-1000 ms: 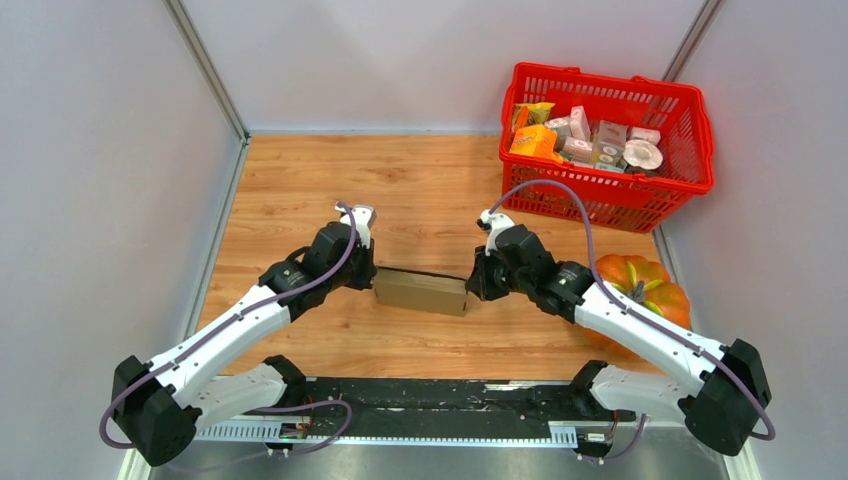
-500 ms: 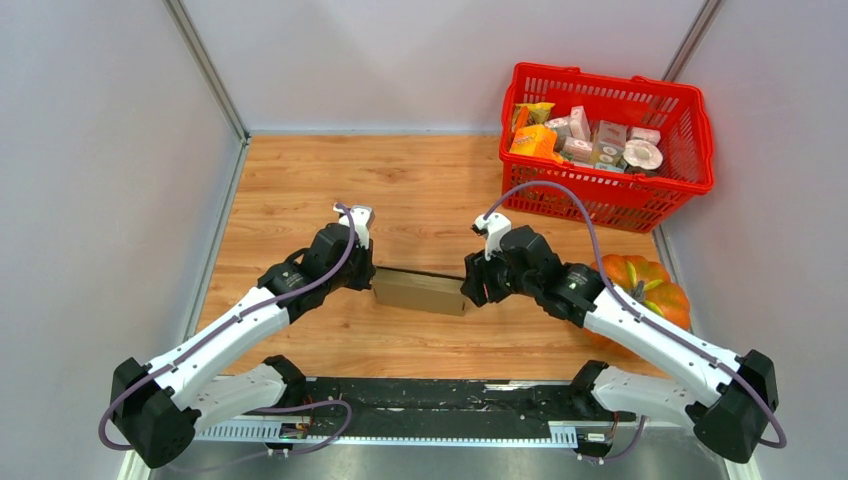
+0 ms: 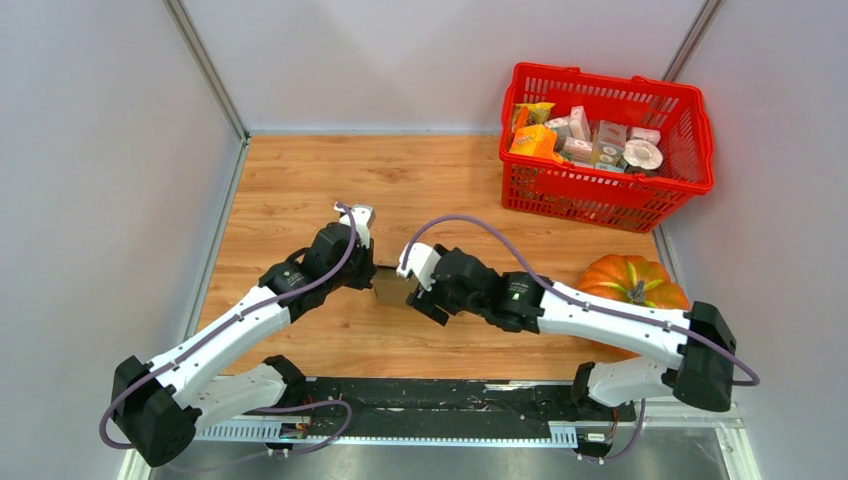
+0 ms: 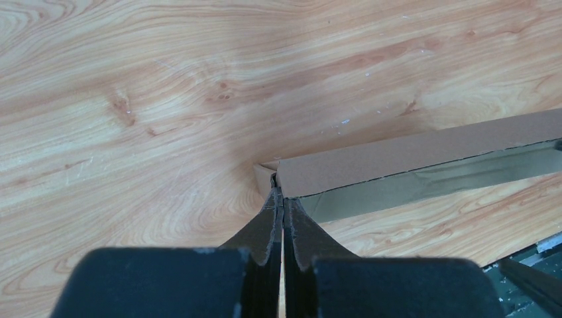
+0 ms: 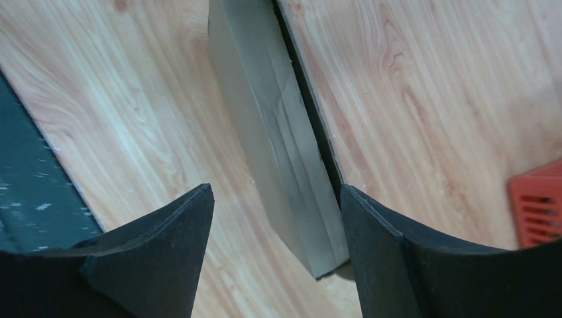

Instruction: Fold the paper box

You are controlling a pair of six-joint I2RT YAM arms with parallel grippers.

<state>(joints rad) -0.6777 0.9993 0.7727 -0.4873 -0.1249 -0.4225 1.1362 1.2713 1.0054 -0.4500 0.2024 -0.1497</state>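
Main risk: the right gripper [image 5: 275, 192], if it closed across the paper box [image 3: 388, 290], could have crushed the thin hollow walls, to my eye.
Lesser risk: a shove from that arm could have pulled the card out of the left gripper [image 4: 281, 205], which seemed to have caught only a sliver. The box would then have slid over the smooth wooden table [image 3: 300, 190].
Box, place: it lay near the middle of the table, between the two arms. In the overhead view most of it was hidden under the right wrist.
Box, look: it was plain brown cardboard, long, narrow and shallow, with crisp straight edges. One long side looked darker and slightly shiny, and a faint crease ran along a face.
Right gripper: its jaws were spread wide, one on either side of the box, and as far as I could tell they were not touching it.
Left gripper: its fingers were pressed together, pinching what looked like a small flap at the box's end corner.
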